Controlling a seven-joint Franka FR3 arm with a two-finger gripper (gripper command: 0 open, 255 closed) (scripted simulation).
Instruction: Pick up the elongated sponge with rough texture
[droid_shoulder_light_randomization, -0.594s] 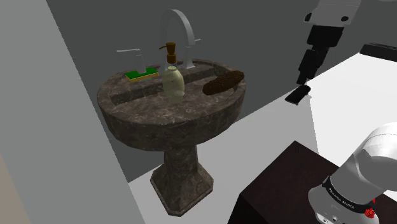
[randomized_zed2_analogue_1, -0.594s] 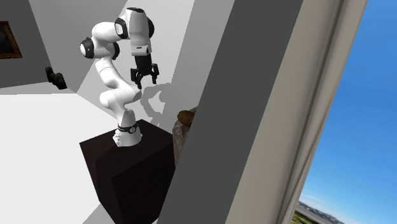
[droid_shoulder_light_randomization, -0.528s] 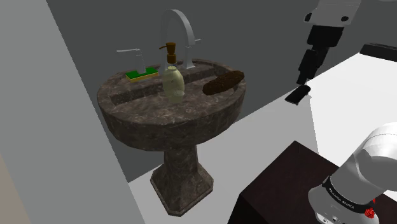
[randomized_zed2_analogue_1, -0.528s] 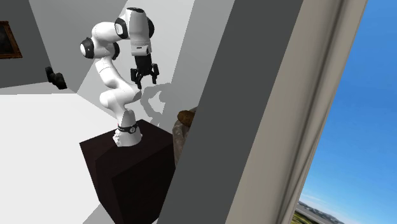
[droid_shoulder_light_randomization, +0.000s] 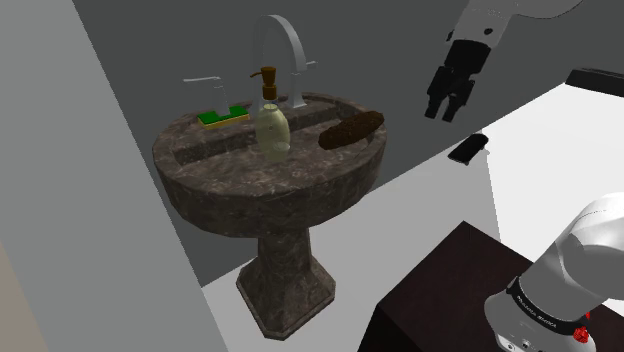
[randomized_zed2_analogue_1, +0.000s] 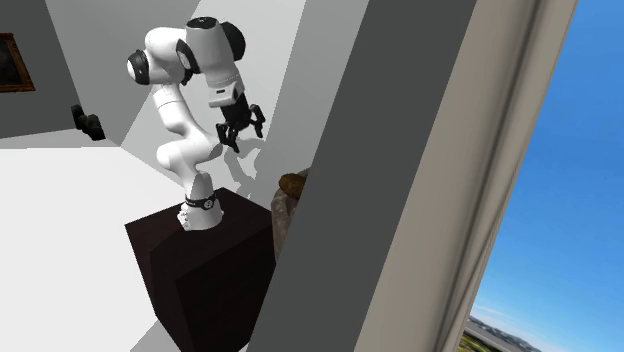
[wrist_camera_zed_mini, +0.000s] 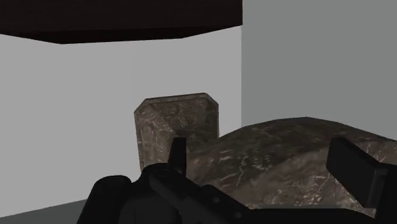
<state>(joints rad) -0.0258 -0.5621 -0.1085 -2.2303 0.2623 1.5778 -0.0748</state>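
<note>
On the rim of the dark stone sink (droid_shoulder_light_randomization: 250, 175), at the side toward the shoulder view's right, lies the long brown sponge (droid_shoulder_light_randomization: 352, 130). It lies flat and a little slanted, just beside the base of the tap (droid_shoulder_light_randomization: 283, 45) and apart from the soap bottle (droid_shoulder_light_randomization: 271, 125), which stands near the middle of the sink. A green and yellow sponge (droid_shoulder_light_randomization: 222, 117) sits on the rim at the other side of the tap. It is short and blocky, so I judge it is not the one asked for.

The claw (droid_shoulder_light_randomization: 442, 112) hangs in the air to the right of the sink in the shoulder view, higher than the rim and well apart from the long brown sponge. In the wrist view its two black fingers (wrist_camera_zed_mini: 177, 153) stand wide apart with nothing between them, so it is open and holds nothing.

The long brown sponge looks light and soft, and I expect it to give a little under pressure. Its rough surface should help the fingers not to slip, and it is not fragile. The best place to hold it is probably the middle of its length, with the fingers closing across the narrow width so that both ends balance. The stone rim under it is hard, so fingers going too low could strike it.
</note>
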